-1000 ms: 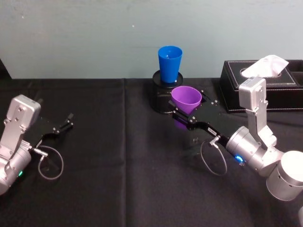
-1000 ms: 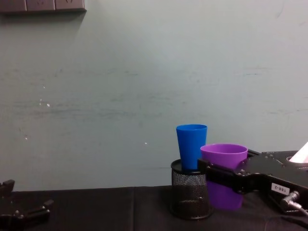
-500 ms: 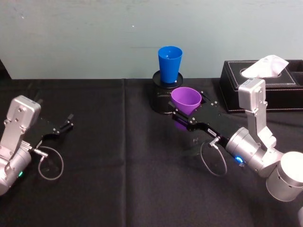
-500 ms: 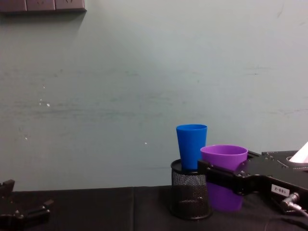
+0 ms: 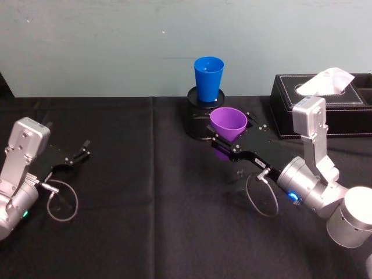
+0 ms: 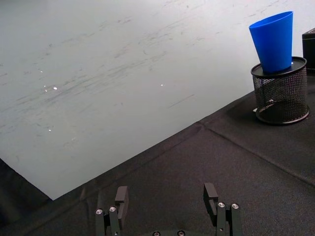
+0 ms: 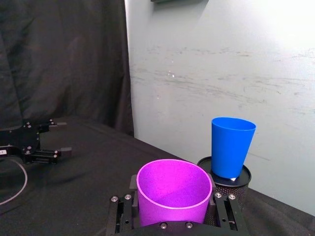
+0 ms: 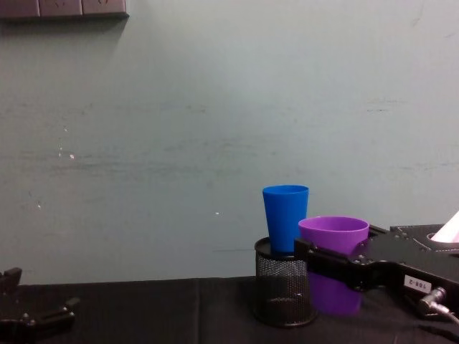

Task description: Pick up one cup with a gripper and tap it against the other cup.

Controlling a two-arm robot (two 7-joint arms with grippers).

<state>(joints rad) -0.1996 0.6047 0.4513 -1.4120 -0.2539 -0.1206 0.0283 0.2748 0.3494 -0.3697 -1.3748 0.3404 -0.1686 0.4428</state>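
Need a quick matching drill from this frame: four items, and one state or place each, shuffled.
Items:
1. purple cup
2. blue cup
3. left gripper
4. tissue box

States:
A. fingers open, holding nothing, on the left side
B. standing upright on the upturned mesh pen holder
C. black, at the far right rear
D. clamped between the fingers of the right gripper

Pairs: 1-D, 2-B, 3-A, 4-C
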